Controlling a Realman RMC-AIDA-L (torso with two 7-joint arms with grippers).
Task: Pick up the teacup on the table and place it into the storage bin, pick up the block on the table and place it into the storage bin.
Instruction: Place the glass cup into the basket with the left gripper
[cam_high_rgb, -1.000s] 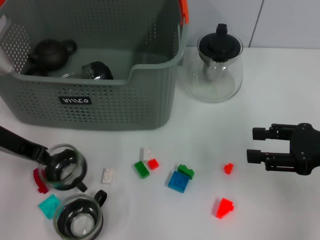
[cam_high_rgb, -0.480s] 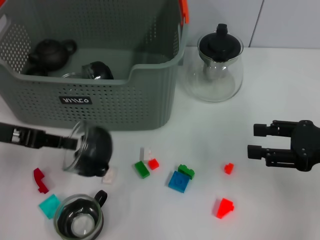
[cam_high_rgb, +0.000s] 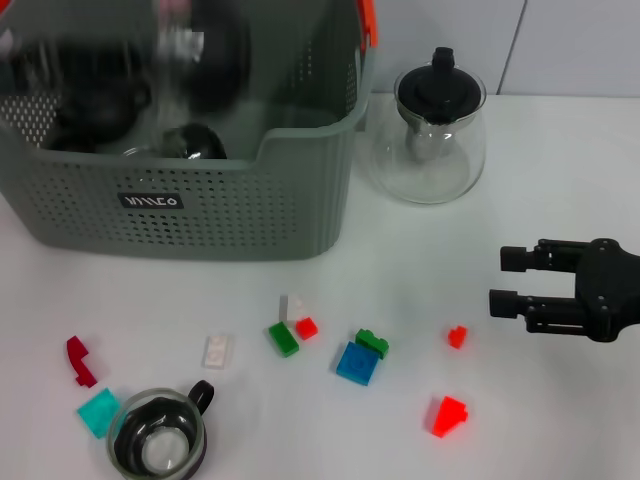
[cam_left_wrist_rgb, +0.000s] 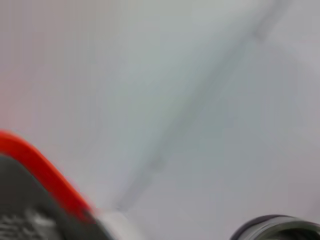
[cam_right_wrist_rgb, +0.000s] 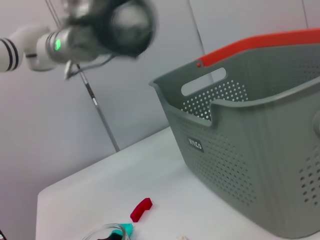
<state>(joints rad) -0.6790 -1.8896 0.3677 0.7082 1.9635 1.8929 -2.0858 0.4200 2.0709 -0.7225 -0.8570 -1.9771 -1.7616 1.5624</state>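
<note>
Teacup (cam_high_rgb: 205, 55), glass with a dark inside, shows as a blur above the storage bin (cam_high_rgb: 200, 205), the grey perforated plastic basket at the far left; in the right wrist view the left tool (cam_right_wrist_rgb: 107, 25) carries it, clenched around it. You cannot tell which way it points. One more glass teacup (cam_high_rgb: 157, 440) stands upright on the white desk (cam_high_rgb: 400, 270), near left. Your right tool (cam_high_rgb: 515, 282) hovers released at the right, fingers pointing left. Roughly ten small plastic blocks lie scattered, among them a blue square block (cam_high_rgb: 356, 363)
</note>
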